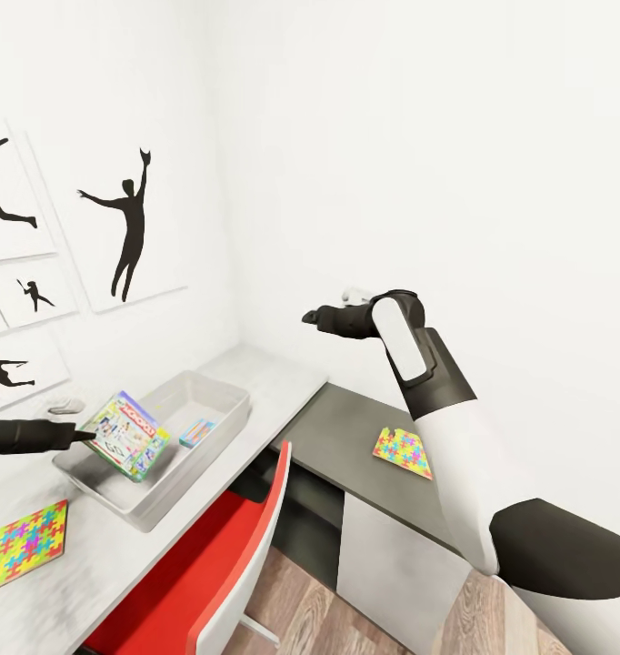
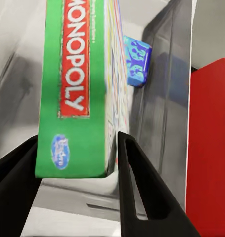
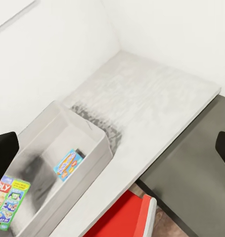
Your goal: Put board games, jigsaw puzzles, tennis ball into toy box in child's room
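My left gripper [image 1: 81,437] is shut on a green Monopoly board game [image 1: 126,435], held tilted over the near end of the light grey toy box [image 1: 221,393]. In the left wrist view the fingers [image 2: 137,187] clamp the game [image 2: 75,89] by its edge. A small blue board game [image 1: 194,431] lies flat inside the box. One jigsaw puzzle [image 1: 19,544] lies on the pale table [image 1: 274,382], another [image 1: 404,451] on the dark lower section. My right gripper [image 1: 315,317] hangs open and empty, high above the table corner. The tennis ball and the bed are out of view.
A red chair [image 1: 219,564] is tucked under the table in front of the toy box. White walls with black silhouette pictures [image 1: 128,227] close the left and back. A small grey part of my left gripper shows against the wall behind the box.
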Motion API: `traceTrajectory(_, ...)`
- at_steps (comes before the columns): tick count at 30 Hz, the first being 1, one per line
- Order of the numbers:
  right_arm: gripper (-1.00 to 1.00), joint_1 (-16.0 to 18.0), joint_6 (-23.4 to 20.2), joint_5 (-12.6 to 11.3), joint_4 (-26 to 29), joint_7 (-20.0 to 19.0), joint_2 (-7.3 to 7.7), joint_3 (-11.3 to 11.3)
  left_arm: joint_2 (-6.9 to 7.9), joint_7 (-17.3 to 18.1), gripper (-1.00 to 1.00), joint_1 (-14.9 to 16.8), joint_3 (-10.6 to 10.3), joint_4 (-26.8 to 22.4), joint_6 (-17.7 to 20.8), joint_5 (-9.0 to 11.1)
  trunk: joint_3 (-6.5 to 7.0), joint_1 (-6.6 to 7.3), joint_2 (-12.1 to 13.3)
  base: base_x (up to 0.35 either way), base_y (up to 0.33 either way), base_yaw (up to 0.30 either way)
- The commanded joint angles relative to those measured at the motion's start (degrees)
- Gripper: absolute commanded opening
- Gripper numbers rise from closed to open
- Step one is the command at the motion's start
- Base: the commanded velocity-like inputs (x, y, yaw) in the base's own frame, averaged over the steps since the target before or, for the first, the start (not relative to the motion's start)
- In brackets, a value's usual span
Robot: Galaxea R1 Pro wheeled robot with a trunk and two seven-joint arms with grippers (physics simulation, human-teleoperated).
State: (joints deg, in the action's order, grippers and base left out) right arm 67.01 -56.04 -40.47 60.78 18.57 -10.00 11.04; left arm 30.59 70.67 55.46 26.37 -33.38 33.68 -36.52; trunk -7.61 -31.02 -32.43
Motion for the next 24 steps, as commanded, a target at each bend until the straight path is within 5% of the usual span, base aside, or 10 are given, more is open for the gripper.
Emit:
traceTrajectory(1, 1.00, 0.06, -0.10, -0.57, 0.04, 0.59, 0.00, 0.04, 0.06, 0.49, -1.00, 0.09, 0.09, -0.04, 0.44, -0.48, -0.11, -0.03, -0.10, 0.000, 0.000, 0.000)
traceTrajectory(24, 1.00, 0.05, -0.04, -0.57, 0.13, 0.59, 0.00, 0.30, 2.36, 0.65, -1.00, 0.10, -0.60, 2.38, -3.65, -0.56, -0.11, -0.03, -0.10, 0.000, 0.000, 0.000)
